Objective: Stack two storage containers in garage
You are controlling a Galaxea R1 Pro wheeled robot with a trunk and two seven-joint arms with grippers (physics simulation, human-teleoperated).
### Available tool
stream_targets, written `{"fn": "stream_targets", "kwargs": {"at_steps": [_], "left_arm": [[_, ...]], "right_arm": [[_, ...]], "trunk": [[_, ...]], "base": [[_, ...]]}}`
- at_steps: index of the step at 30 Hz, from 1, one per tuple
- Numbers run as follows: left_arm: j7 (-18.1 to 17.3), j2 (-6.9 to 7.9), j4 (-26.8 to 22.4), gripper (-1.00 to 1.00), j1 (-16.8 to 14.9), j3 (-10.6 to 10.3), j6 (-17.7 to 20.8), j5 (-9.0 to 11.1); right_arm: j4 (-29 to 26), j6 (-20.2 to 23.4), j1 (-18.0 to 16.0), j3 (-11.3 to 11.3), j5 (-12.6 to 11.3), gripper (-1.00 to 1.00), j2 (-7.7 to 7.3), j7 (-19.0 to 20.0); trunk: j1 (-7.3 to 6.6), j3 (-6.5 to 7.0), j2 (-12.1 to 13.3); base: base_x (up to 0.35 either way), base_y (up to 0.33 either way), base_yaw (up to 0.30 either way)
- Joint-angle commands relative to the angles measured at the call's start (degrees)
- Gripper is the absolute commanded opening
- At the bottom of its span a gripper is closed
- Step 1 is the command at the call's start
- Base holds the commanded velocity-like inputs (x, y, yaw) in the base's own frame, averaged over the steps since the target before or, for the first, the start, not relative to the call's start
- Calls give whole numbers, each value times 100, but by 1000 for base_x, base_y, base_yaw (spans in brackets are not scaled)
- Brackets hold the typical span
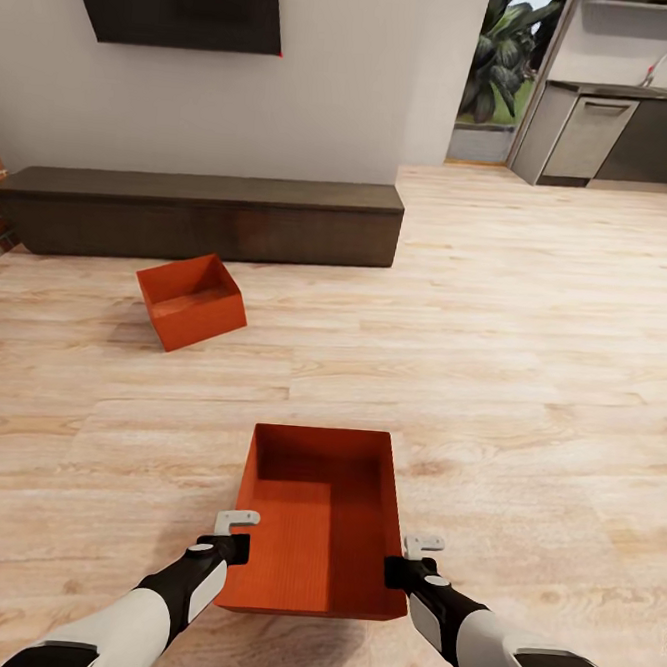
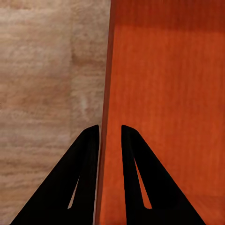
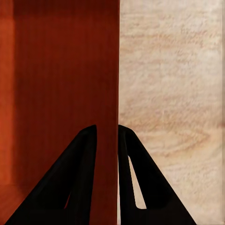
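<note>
Wood floor [image 1: 535, 319] open; L claw [image 2: 110, 129], R claw [image 3: 107, 127] clamp near bin [image 1: 321, 518] side walls.

No legible text or labels

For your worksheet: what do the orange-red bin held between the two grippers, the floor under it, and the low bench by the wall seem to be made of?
Held bin: probably moulded plastic, given its uniform orange-red colour, thin walls and matt, finely ribbed surface.
Floor: light wood planks or laminate, with visible grain and board seams.
Low bench: dark wood or veneer, matt, with faint grain; uncertain.
</note>
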Motion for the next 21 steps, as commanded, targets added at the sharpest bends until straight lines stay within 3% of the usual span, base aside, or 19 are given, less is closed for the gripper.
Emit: {"fn": "stream_targets", "kwargs": {"at_steps": [1,21], "left_arm": [[89,2,-20,-100,0,61,37,-71],[89,2,-25,-100,0,63,37,-70]], "right_arm": [[18,-32,-5,7,-47,-100,-41,-63],[19,-32,-5,7,-47,-100,-41,-63]], "trunk": [[-23,15,40],[-463,374,842]], "base": [[0,0,0],[0,0,0]]}}
